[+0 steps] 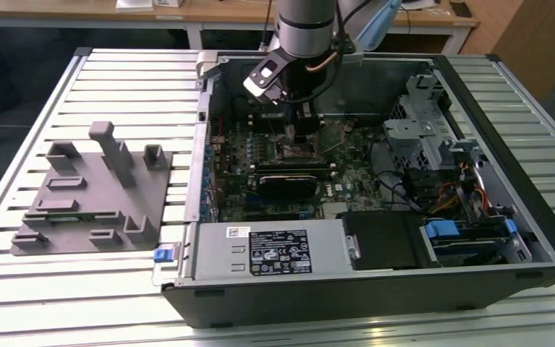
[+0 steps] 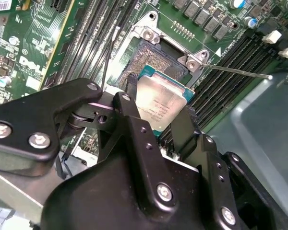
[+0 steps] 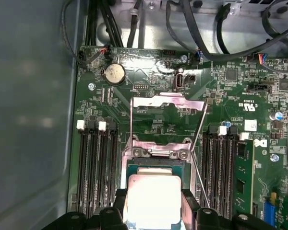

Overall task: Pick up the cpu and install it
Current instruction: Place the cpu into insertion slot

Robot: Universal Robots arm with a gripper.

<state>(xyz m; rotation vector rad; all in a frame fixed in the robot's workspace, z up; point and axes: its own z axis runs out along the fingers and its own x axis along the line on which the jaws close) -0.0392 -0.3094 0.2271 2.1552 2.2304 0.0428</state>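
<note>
The gripper (image 2: pixel 158 114) is pinched shut on the cpu (image 2: pixel 162 98) by opposite edges, over the motherboard's (image 2: pixel 29 43) open socket (image 2: pixel 156 57). The chip is likely light, stiff and fragile.

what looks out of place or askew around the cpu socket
Nothing stands out. The cpu sits square in the gripper over the open socket, with the load plate flipped back. No damage shows.
</note>
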